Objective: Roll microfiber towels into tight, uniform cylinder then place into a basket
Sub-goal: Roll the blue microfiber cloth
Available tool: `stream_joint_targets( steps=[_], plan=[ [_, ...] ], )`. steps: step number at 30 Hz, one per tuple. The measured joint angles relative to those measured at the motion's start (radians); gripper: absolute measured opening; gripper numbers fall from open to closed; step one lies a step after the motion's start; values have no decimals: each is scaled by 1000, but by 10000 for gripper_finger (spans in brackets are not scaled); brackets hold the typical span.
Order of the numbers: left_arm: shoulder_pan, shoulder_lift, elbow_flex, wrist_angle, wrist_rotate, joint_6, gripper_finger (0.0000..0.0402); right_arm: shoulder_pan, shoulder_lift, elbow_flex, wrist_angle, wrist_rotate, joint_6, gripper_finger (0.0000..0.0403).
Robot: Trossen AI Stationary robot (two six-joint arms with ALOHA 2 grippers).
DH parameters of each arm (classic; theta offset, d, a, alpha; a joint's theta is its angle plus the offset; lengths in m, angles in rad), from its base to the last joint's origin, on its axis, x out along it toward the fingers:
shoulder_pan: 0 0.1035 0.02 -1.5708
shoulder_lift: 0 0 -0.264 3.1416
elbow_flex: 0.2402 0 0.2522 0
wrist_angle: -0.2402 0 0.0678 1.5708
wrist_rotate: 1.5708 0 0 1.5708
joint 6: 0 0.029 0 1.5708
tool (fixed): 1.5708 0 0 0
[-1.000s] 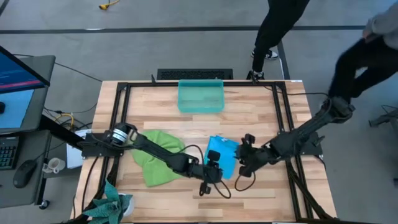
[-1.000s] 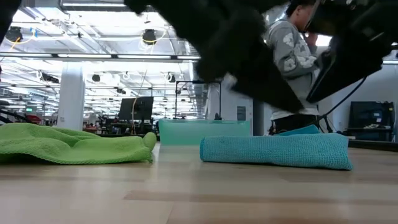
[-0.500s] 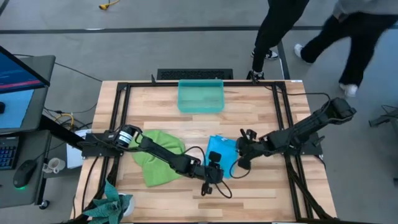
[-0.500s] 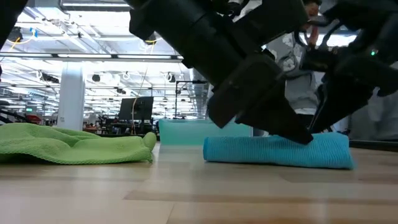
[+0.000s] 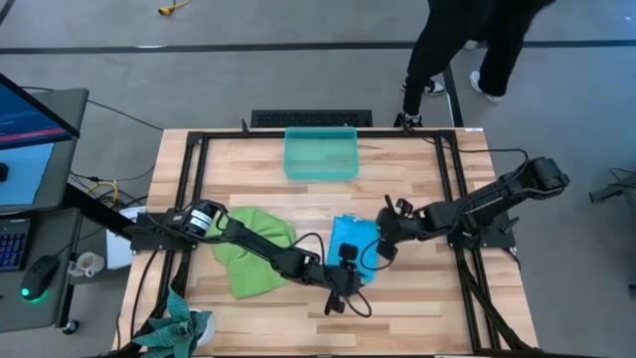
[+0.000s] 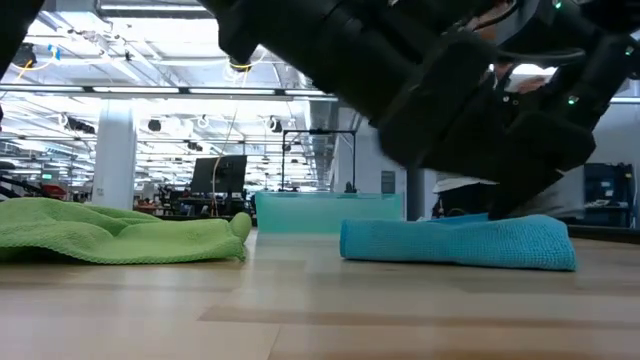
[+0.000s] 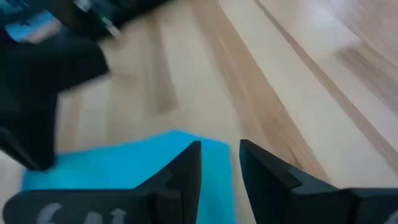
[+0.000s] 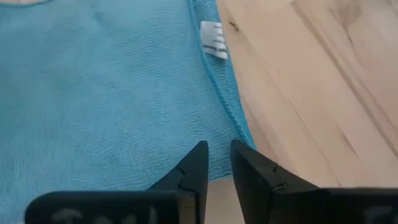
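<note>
Blue towel [image 5: 350, 246] lay folded flat on table [image 5: 417, 298], not yet rolled. Basket [image 5: 320, 154] stood well beyond blue towel, nothing visible inside. Lime green towel [image 5: 248, 261] lay crumpled beside blue towel, untouched.

Left gripper [image 7: 219, 163] and right gripper [image 8: 216, 163] hovered at blue towel's edges, fingers narrowly parted, gripping nothing.

Sewn tag [image 8: 212, 40] visible in right wrist view.

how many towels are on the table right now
2. The blue towel lies near the table's middle between both grippers; the green towel lies crumpled to its left, under the left arm. None seen in the basket.
</note>
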Motion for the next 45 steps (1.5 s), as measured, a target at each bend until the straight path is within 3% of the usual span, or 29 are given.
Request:
stream_joint_targets(
  steps=[9,14,21,31,39,45],
  plan=[
    [58,2,0,99,-8,-71,103,-5,0,0,0,-7,29,91],
    [98,2,1,122,105,-124,103,-5,0,0,0,-7,29,91],
    [81,36,2,158,130,-101,103,-5,0,0,0,-7,32,91],
    [82,119,5,137,62,-97,103,-5,1,1,-19,-20,45,91],
    [82,118,4,121,184,-106,103,-11,1,1,-25,-22,78,91],
    [82,118,4,133,186,-107,103,-47,1,1,-30,-22,97,91]
  ],
)
